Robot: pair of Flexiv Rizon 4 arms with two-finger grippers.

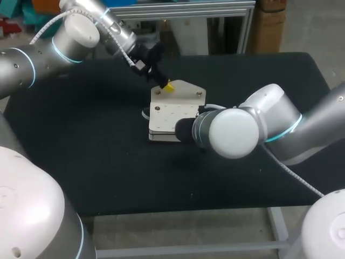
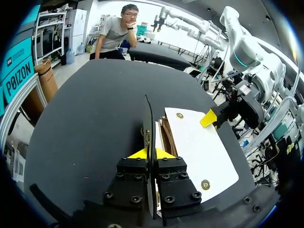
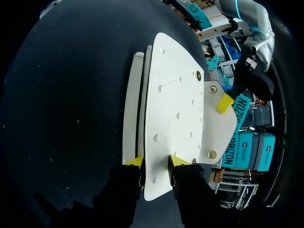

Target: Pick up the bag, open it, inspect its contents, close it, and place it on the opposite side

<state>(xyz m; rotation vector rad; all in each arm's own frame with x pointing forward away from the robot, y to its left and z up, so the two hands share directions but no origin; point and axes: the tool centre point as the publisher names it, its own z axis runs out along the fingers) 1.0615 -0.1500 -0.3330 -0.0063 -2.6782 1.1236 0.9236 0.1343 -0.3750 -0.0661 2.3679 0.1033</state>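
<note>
A white bag point(image 1: 173, 110) lay in the middle of the black counter point(image 1: 91, 145).

The left arm point(image 1: 48, 46) came in from the far left. The left fingers point(image 2: 153, 153) were at the far end of the bag. They were almost pressed together. They pinched a thin edge of the bag, one yellow tip on each side of it. From the left wrist, this edge stood up like a thin dark line. Just right of it a bit of the brown inside point(image 2: 166, 135) showed. The white front of the bag lay next to that, with round studs point(image 2: 205, 184) on it.

The right arm point(image 1: 280, 129) came in from the right, and from above its big wrist hid its hand. The right fingers point(image 3: 156, 161) were at the near end of the bag. They were a little way open, wider than the thin top white layer of the bag. That layer sat between them, and the yellow tips had not yet closed on it. A second white layer point(image 3: 129, 114) lay under it, flat on the counter.
</note>
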